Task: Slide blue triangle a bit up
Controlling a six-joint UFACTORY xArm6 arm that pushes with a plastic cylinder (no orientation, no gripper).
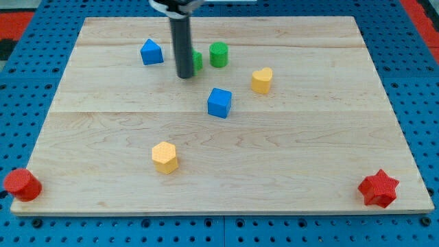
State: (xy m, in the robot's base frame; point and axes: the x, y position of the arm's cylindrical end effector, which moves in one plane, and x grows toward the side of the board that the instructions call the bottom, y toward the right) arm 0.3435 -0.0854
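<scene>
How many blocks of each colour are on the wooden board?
Blue: 2, the blue triangle and the blue cube
Green: 2, one green block, another green block partly behind my tip
Yellow: 2, the yellow heart and the yellow hexagon
Red: 2, the red cylinder and the red star
Total: 8

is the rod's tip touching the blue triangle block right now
Apart. The camera view shows bare wood between my tip and the blue triangle, which sits to the tip's left.
</scene>
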